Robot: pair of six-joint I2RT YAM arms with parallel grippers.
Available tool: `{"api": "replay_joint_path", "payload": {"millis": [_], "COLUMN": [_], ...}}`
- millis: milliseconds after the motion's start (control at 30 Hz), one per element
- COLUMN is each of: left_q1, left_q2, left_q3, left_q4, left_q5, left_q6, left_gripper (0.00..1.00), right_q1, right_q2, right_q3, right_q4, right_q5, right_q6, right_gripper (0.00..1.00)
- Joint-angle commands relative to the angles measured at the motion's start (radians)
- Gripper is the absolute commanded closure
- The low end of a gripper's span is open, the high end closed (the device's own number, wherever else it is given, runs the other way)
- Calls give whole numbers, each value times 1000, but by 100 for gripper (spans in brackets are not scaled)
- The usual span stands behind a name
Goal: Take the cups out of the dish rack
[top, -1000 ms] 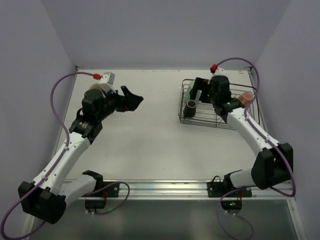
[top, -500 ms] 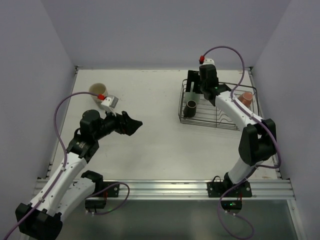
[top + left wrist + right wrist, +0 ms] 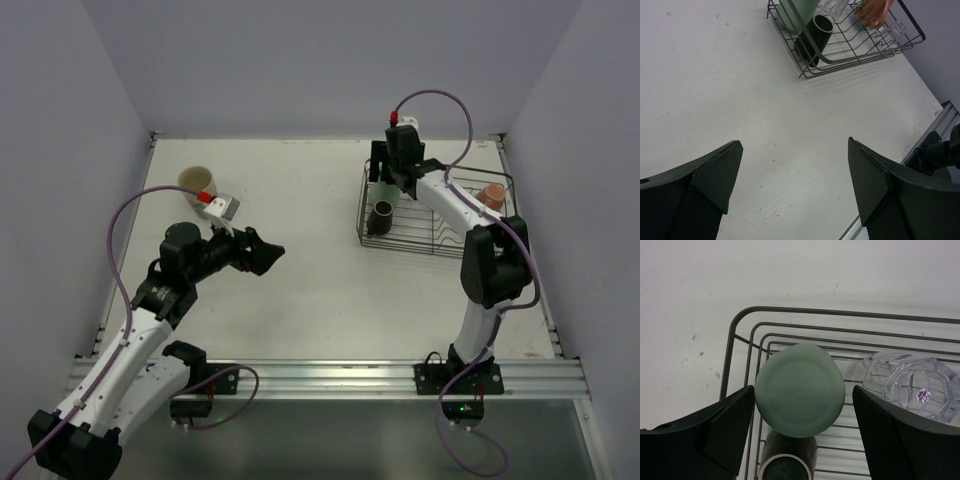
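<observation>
Your right pincer (image 3: 801,405) has swung to the far-left corner of the dish rack (image 3: 440,235). Partly open, it straddles the upturned mint green cup (image 3: 800,387), which stands upright directly beneath, ungripped. Your left pincer (image 3: 794,145) hangs wide over the bench (image 3: 740,90), well apart.

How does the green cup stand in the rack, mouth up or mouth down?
Mouth down: in the right wrist view the green cup shows its closed flat base upward, inside the rack.
</observation>
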State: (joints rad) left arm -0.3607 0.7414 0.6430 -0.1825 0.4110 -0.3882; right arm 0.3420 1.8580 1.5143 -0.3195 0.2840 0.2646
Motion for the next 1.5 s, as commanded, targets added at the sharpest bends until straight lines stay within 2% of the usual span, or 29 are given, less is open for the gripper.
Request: {"api": "replay_joint_path", "payload": {"millis": [0, 67, 100, 133, 300, 400, 533, 667, 733, 867, 1000, 1233, 1400, 1467], "left_q1": [-4, -3, -3, -3, -1, -3, -4, -12, -21, -32, -56, -124, -156, -161], "left_q2": [-2, 3, 1, 6, 27, 52, 90, 154, 211, 355, 467, 510, 524, 527], "left_q3": [18, 15, 15, 15, 17, 9, 10, 17, 23, 66, 95, 119, 135, 135], "left_q4": [3, 5, 3, 3, 24, 98, 341, 563, 651, 770, 909, 923, 878, 882], "left_q5": [-12, -15, -18, -23, 1, 81, 166, 192, 178, 213, 236, 170, 126, 123], "left_q6": [31, 31, 29, 29, -7, -90, -256, -447, -485, -579, -653, -635, -614, -617], "left_gripper": [7, 7, 7, 7, 8, 14, 18, 20, 21, 22, 22, 22, 26, 31], "right_q1": [5, 5, 5, 5, 5, 5, 5, 5, 5, 3, 5, 5, 3, 5], "right_q2": [29, 35, 36, 36, -38, -155, -374, -575, -655, -828, -888, -881, -872, -859], "right_q3": [70, 79, 84, 87, 57, 20, -57, -237, -325, -564, -695, -761, -809, -813], "right_q4": [11, 20, 23, 25, 57, 77, 106, 152, 227, 416, 629, 711, 781, 787], "right_q5": [52, 52, 50, 47, 66, 57, -2, -152, -288, -515, -655, -755, -764, -772], "right_q6": [-36, -42, -45, -45, -54, -57, -31, 83, 145, 400, 579, 660, 691, 694], "right_gripper": [20, 23, 28, 43, 55, 57, 59, 60, 60, 60, 59, 59, 59, 59]}}
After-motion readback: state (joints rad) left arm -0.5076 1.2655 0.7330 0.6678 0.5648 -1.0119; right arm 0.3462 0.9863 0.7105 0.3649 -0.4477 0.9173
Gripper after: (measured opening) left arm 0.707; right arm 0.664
